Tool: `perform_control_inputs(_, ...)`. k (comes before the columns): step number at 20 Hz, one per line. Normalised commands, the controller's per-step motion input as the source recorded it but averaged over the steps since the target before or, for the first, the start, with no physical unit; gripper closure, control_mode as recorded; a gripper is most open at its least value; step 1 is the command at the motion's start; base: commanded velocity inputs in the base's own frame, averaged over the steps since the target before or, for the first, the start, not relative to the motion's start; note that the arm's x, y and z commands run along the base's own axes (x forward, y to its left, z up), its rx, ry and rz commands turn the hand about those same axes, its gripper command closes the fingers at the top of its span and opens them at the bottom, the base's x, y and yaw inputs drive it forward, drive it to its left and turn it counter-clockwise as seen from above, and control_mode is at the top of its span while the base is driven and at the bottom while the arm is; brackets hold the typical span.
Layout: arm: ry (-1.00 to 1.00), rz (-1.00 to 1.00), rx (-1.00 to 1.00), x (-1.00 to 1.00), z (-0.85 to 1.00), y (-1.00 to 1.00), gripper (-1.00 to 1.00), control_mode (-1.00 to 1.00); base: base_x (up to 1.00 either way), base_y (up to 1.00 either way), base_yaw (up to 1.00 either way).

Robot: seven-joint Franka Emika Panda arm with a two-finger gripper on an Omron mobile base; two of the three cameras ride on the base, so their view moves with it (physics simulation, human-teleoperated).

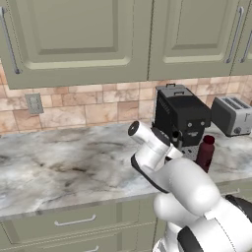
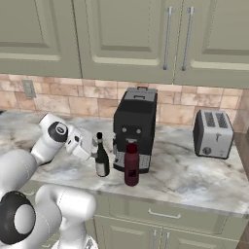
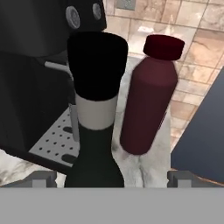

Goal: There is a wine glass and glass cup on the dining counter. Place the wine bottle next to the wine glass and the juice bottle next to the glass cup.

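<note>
**Open gripper closing in on the wine bottle at the worktop's front edge**

Gripper (image 2: 92, 147) is hovering with its jaws spread wide, nothing between them yet touching either finger — in the hand view the two grey fingertips (image 3: 41, 179) are standing far apart at the bottom, one on each side of the wine bottle (image 3: 96, 113), which is filling the middle of that view with its black cap and pale band just below it. In the right base view the hand is sitting just beside the bottle's neck, on the bottle's left.

Wine bottle (image 2: 101, 155) is standing upright on the marble worktop (image 2: 194, 180), near its front edge and just in front of the left side of the black coffee machine (image 2: 135, 126). Juice bottle (image 2: 131, 164) — slim and maroon — is standing upright just beside it to the right, also near the front edge and in front of the machine's drip tray; the two bottles are close but apart. In the left base view the juice bottle (image 1: 205, 153) is showing past the arm, in front of the coffee machine (image 1: 179, 115).

Toaster (image 2: 212, 133) is sitting farther right on the worktop, toward the tiled back wall, well apart from both bottles.
</note>
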Motion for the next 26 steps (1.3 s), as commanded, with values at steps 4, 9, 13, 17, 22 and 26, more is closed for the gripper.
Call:
perform_control_inputs(4, 0.0, 0.03, -0.03, 0.06, -0.12, -0.07, -1.0, -1.0, 0.0, 0.0, 0.0)
perform_control_inputs(9, 0.0, 0.05, -0.02, 0.1, -0.09, 0.0, -1.0, -1.0, 0.0, 0.0, 0.0)
perform_control_inputs(13, 0.0, 0.05, -0.01, 0.09, -0.06, 0.0, -1.0, -1.0, 0.0, 0.0, 0.0)
perform_control_inputs(17, 0.0, 0.06, 0.0, 0.04, 0.0, 0.0, -1.0, -1.0, 0.0, 0.0, 0.0)
perform_control_inputs(22, 0.0, 0.06, 0.0, 0.0, 0.0, -0.02, -1.0, -1.0, 0.0, 0.0, 0.0)
perform_control_inputs(26, 0.0, 0.04, 0.0, 0.0, 0.0, -0.03, -1.0, -1.0, 0.0, 0.0, 0.0)
